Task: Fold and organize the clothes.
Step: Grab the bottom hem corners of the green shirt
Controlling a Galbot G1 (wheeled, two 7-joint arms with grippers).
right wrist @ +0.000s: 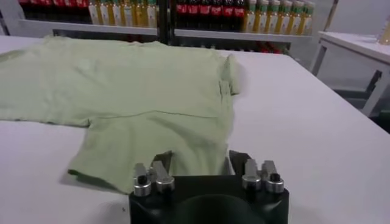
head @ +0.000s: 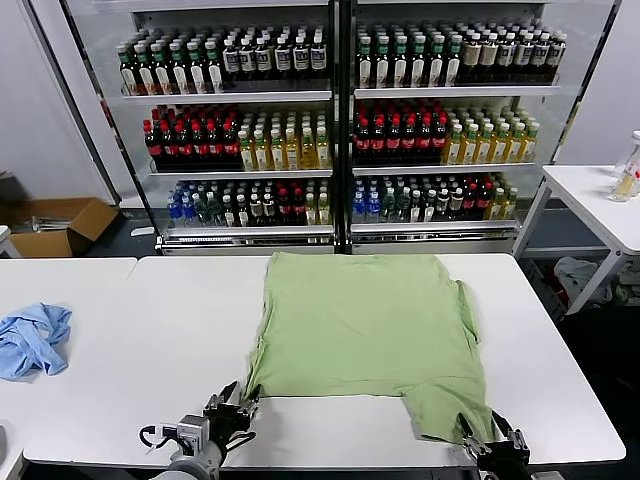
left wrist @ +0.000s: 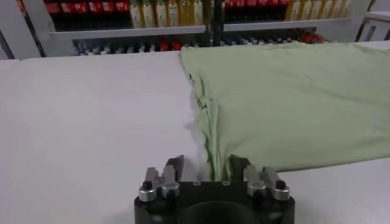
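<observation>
The shirt point(head: 358, 330) lies flat on the white table point(head: 150, 340), its near edge between both open jaws. The left gripper point(head: 236, 405) is at one corner, the right gripper point(head: 492, 440) at the sleeve. A blue cloth point(head: 32, 338) lies far left; drink shelves point(head: 340, 120) stand behind.

Right wrist view: black right gripper point(right wrist: 199, 163) at edge of light green soft-cloth shirt point(right wrist: 128, 91).
Fingers spread, near hem of sleeve lying between them. Shirt spread flat on white table point(right wrist: 304, 134). Behind, shelves of bottled drinks point(right wrist: 201, 12); second white table point(right wrist: 359, 45) off to one side.
</observation>
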